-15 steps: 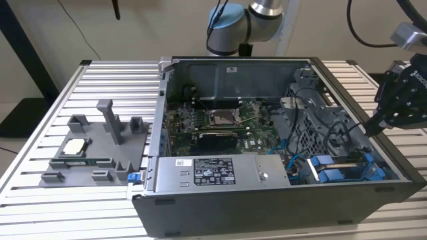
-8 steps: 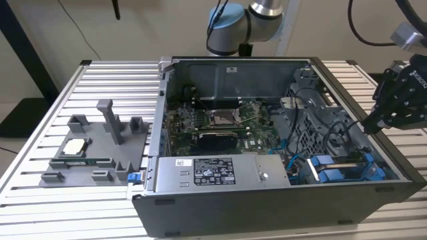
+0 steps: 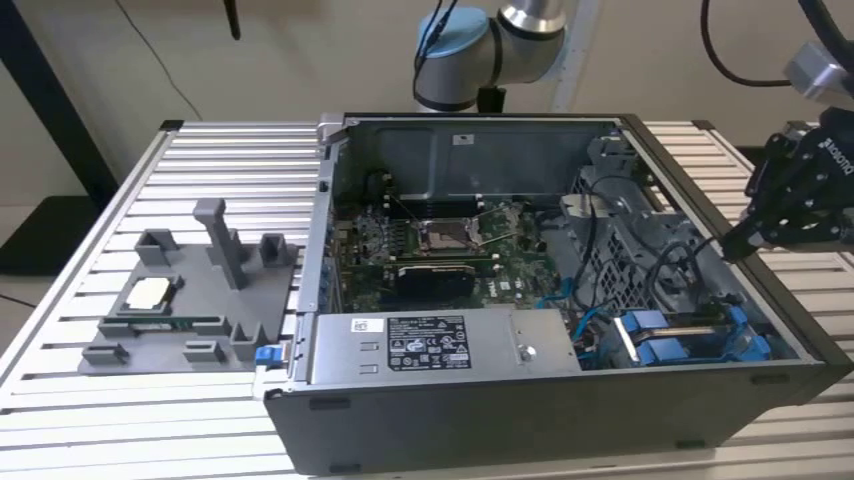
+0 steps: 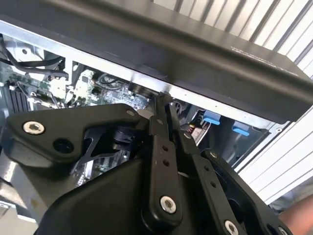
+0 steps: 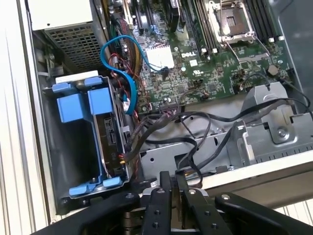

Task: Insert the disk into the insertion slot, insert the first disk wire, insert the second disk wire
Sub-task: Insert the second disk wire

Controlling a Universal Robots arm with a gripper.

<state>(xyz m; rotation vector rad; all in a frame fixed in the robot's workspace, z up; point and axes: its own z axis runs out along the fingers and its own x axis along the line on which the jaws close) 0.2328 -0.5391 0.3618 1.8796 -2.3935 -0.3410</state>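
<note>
One gripper (image 3: 730, 250) hovers over the case (image 3: 507, 420) wall on the exterior view's right, fingers nearly shut, with a black wire between them. The insertion slot (image 3: 681, 335) sits just beside it, in the case's near right corner. This looks like wire work, which calls for a fine pinch among the loose cables (image 5: 146, 128).

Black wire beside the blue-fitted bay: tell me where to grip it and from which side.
Grip the black wire on its free arc just short of the end by the insertion slot, probably coming from the case's open side: there it lifts clear of the silver bracket.
</note>
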